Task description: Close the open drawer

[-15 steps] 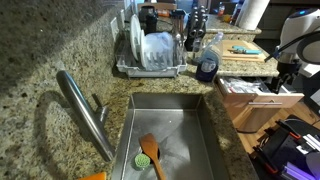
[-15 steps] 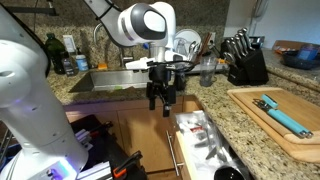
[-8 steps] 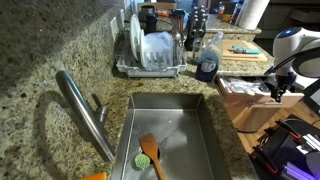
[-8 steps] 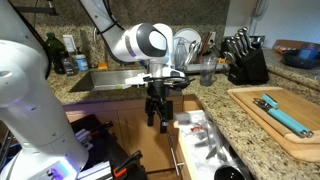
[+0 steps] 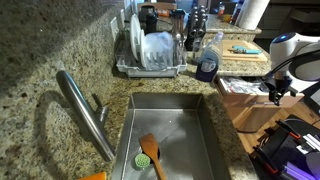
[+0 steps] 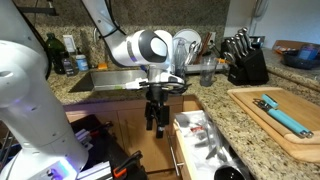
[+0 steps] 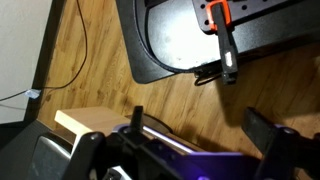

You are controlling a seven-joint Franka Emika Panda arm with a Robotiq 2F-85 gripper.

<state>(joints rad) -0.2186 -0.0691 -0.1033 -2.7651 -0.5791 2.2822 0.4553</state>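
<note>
The drawer (image 6: 177, 150) stands pulled out from under the granite counter, with small utensils lying in its white interior. In an exterior view its tan wood front (image 5: 262, 112) shows to the right of the sink. My gripper (image 6: 155, 122) hangs fingers down just outside the drawer's front, below counter height, and it also shows in an exterior view (image 5: 277, 93). In the wrist view the gripper (image 7: 200, 125) is open and empty, its two dark fingers wide apart. A tan corner of the drawer (image 7: 88, 124) lies by one finger, above the wood floor.
A steel sink (image 5: 200, 115) holding a wooden spatula and a faucet (image 5: 85, 112) sit beside the drawer. A dish rack (image 5: 150, 55), knife block (image 6: 243, 62) and cutting board (image 6: 275, 115) stand on the counter. Black equipment (image 7: 180, 40) lies on the floor below.
My gripper has come down from counter height and now hangs lower in front of the drawer. The drawer has stayed open in the same place.
</note>
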